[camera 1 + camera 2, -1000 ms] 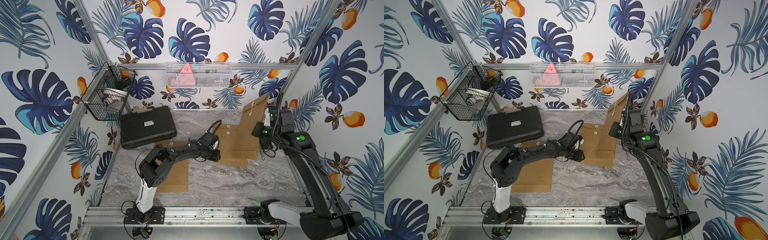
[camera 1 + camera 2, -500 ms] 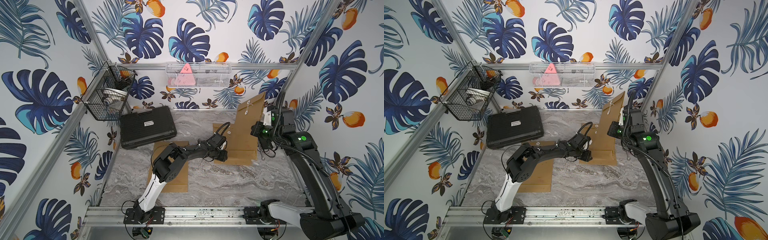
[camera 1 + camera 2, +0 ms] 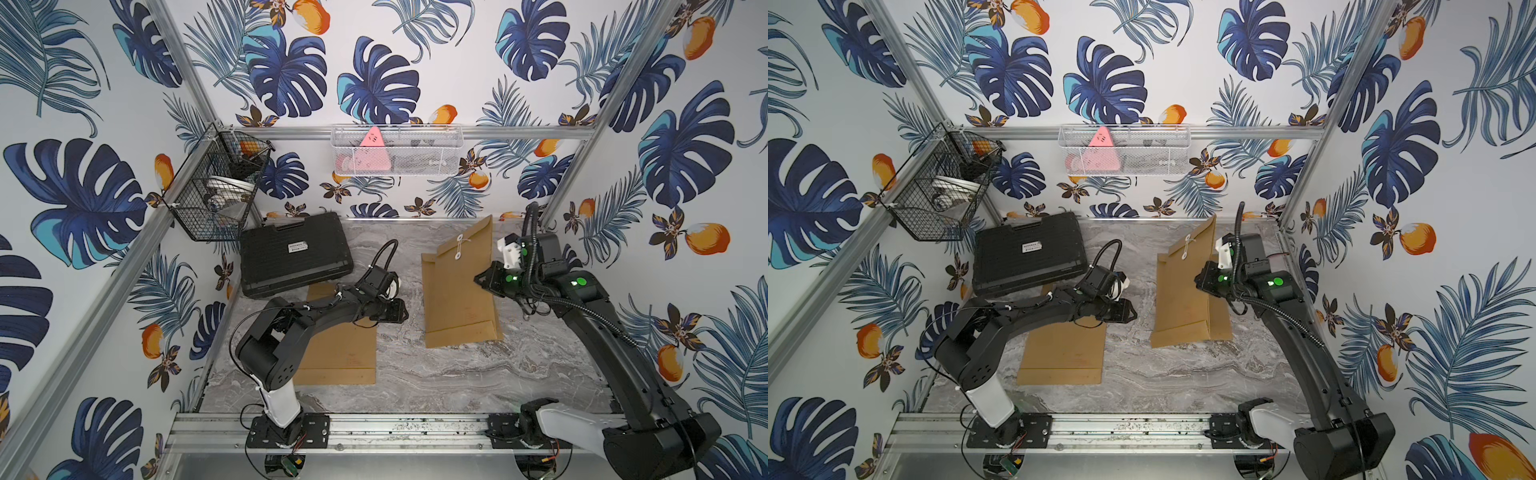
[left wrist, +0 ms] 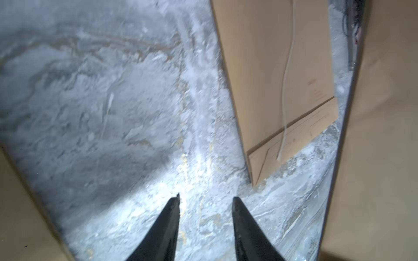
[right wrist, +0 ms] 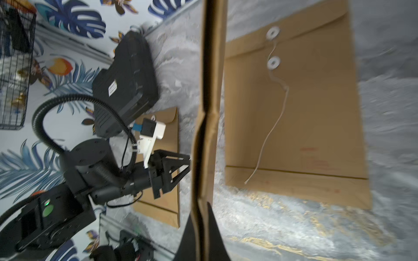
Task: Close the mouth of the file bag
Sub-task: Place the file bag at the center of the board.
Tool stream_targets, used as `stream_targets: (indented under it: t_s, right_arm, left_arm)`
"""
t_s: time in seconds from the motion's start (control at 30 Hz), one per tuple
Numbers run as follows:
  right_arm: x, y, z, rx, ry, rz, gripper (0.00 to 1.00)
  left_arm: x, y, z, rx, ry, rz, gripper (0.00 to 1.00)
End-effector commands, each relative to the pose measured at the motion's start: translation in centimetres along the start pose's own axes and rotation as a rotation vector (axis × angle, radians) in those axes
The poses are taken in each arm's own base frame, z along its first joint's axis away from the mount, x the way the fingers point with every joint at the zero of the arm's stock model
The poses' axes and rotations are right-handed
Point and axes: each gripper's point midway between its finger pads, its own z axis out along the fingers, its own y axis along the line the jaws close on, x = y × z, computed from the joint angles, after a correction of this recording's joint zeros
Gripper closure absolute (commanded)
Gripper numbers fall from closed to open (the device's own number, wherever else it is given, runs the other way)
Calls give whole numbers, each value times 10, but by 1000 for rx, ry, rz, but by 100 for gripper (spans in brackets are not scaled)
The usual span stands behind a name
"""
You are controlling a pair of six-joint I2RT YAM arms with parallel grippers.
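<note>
Our right hand (image 5: 201,210) is closed on the long edge of the brown file bag (image 5: 208,113). The bag runs edge-on up the middle of the right wrist frame, and its paper edge is buckled halfway along. In both top views the bag is held up right of centre above the table (image 3: 436,386), tilted, with its right edge raised. Our left hand (image 4: 205,196) hangs half open, gripping nothing, over the marble and apart from the bag. Beneath lies a second bag (image 5: 294,113), flat, its white string (image 5: 271,126) loose.
</note>
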Motion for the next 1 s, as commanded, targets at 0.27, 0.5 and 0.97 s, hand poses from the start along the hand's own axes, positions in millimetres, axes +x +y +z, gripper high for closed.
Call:
stream_targets:
  t_s: [0.27,0.5,0.97]
  right_arm:
    - [50,9,78,-144,143,124,100]
    - [92,-14,127,-73,228,151,100]
    - [139,-26,180,107,286,158,69]
  left_arm:
    - [11,49,-40,-58,-88,-116,57]
    - [-5,28,-68,-35,-129,-56,57]
    - [-33,-11,-82,61,-176,1,58]
